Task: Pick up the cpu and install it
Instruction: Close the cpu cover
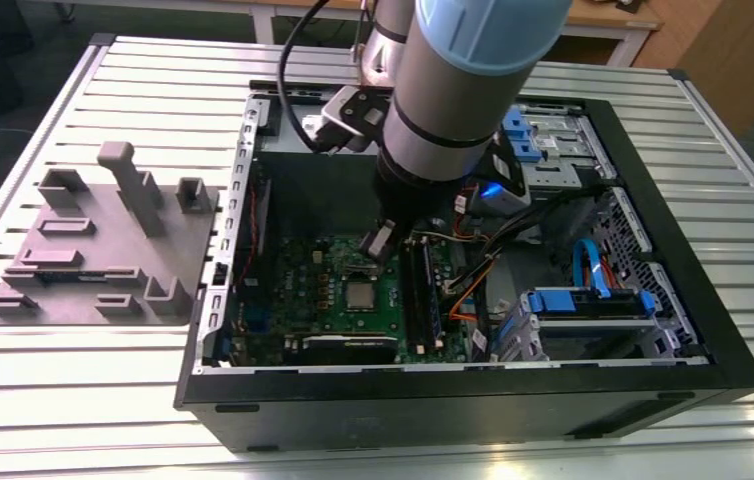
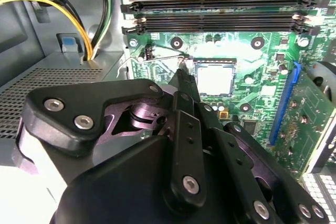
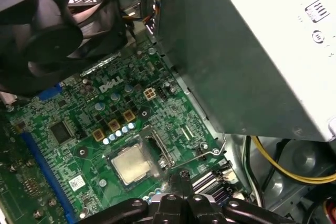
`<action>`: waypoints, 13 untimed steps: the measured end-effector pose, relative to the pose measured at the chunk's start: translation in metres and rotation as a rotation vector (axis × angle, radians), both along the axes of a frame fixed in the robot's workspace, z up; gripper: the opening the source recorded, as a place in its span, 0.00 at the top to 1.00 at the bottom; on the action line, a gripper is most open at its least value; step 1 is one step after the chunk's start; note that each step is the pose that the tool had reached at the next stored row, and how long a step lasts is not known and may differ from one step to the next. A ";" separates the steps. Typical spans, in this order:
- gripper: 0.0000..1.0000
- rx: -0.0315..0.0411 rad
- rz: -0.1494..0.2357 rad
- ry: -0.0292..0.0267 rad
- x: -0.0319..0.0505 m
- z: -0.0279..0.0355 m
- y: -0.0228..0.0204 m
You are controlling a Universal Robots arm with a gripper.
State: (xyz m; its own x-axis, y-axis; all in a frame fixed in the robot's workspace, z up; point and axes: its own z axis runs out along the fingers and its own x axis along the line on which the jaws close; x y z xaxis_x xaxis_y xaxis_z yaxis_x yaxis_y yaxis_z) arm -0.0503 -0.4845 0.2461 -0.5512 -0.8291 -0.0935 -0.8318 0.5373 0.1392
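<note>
Pincer: closest to my cameras in both wrist views, its black linkages run down to the pincer (image 2: 181, 74) (image 3: 181, 178) tips, which I read as pressed together.
Pincer position: in the exterior view the pincer (image 1: 380, 245) hangs inside the open computer case (image 1: 484, 400), over the green board (image 1: 304, 300) and just to the far side of the cpu (image 1: 360, 293).
Cpu: it lies flat in its socket on the green board, silvery top up, as I see it in both wrist views (image 2: 214, 78) (image 3: 131, 163).
Gap: the tips sit just beside one corner of the socket, apart from the cpu. I cannot tell whether they touch the board.
Memory sticks: long black memory sticks (image 2: 220, 3) lie side by side on the board near the socket; in the exterior view they (image 1: 417, 290) run along the cpu's right.
Grey metal box: the grey metal box (image 3: 252, 51) stands tall beside the board, with yellow cables (image 3: 283, 169) running under it.
Fan: a black fan (image 3: 47, 30) sits at the board's edge.
Surface: the case rests on a slatted metal surface (image 1: 84, 400).
Fixture: a grey moulded fixture (image 1: 97, 250) lies on the surface at the exterior view's left, just beside the case.
</note>
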 end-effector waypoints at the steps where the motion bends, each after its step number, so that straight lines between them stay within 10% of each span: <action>1: 0.90 0.0000 0.000 0.0000 -0.0002 -0.0002 -0.0010; 13: 0.90 -0.0006 0.009 0.0000 -0.0123 -0.0015 -0.0133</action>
State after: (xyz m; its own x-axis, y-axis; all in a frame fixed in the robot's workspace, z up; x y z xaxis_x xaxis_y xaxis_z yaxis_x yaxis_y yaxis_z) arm -0.0626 -0.4978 0.2446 -0.5436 -0.8342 -0.0931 -0.8367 0.5297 0.1389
